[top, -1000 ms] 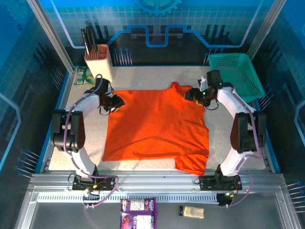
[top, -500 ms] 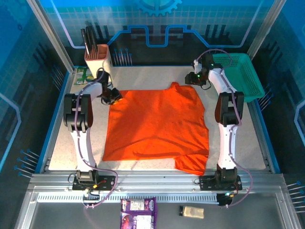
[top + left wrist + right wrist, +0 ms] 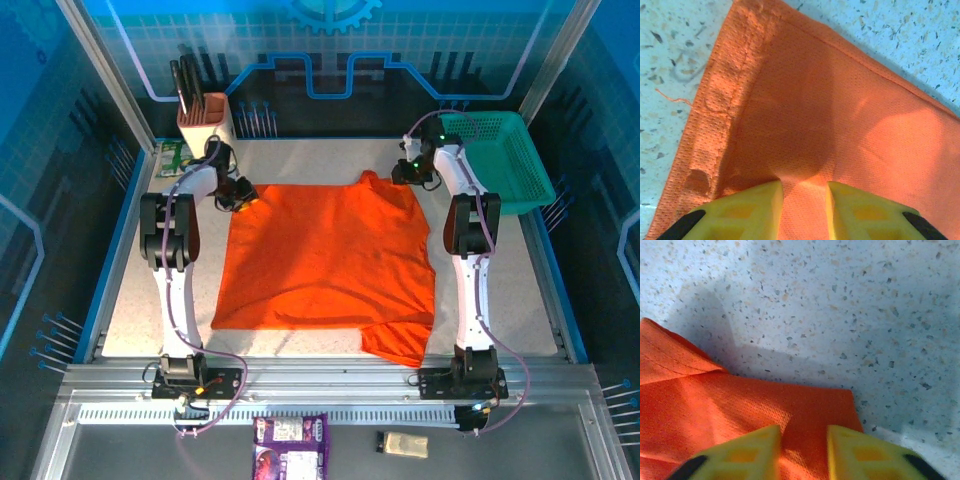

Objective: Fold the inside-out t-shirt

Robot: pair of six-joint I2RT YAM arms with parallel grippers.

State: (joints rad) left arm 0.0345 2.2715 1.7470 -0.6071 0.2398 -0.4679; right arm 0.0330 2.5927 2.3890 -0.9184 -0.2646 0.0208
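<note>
Robot lab cell: aluminium frame (image 3: 320, 385), blue walls (image 3: 400, 40) (circuit print).

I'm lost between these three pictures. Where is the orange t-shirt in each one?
Top external: the t-shirt lies spread across the middle of the speckled table.
Left wrist: one hemmed corner of it, from top left down to the left hand at the bottom.
Right wrist: another corner, lower left, reaching the right hand.
Shared landmark: the speckled table around the orange cloth.
</note>
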